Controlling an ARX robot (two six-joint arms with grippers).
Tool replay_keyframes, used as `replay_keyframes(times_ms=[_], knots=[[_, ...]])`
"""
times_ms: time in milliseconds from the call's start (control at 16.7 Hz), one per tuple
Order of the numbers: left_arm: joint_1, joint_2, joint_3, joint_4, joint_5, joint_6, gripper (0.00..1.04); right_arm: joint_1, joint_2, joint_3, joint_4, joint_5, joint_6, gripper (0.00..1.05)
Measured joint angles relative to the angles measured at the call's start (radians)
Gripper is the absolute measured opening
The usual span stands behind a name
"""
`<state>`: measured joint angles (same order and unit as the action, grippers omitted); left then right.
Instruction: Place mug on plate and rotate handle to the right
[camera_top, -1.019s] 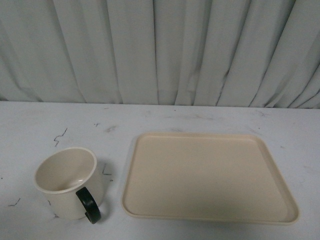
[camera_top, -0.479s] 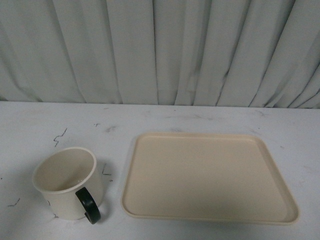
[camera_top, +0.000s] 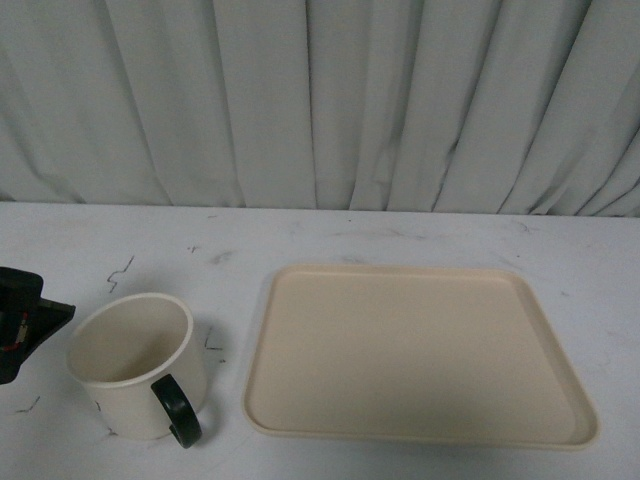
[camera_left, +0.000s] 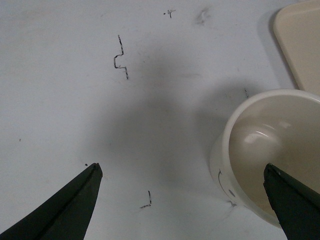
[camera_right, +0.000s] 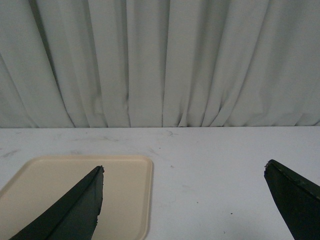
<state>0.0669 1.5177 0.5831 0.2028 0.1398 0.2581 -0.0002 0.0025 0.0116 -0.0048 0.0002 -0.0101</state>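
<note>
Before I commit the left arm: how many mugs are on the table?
1. The mug stands left of the plate, off it, beside the open left gripper. None seems hidden.

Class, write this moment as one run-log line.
mug: upright on table, off plate | handle: toward camera | left gripper: open, beside mug | right gripper: open, empty

A pale grey-white pleated fabric curtain (camera_top: 320, 100) hangs across the whole back, its folds softly shadowed. Below it spreads a flat white tabletop (camera_top: 400, 235), scuffed with small dark marks (camera_top: 120, 272).
</note>
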Motion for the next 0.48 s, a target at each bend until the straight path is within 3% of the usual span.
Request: replay_keyframes(times_ms=[479], knots=[[-0.053, 0.144, 0.097, -0.019, -0.066, 0.004, 0.98, 0.0, 0.0, 0.0, 0.0, 0.0, 0.0, 0.98]])
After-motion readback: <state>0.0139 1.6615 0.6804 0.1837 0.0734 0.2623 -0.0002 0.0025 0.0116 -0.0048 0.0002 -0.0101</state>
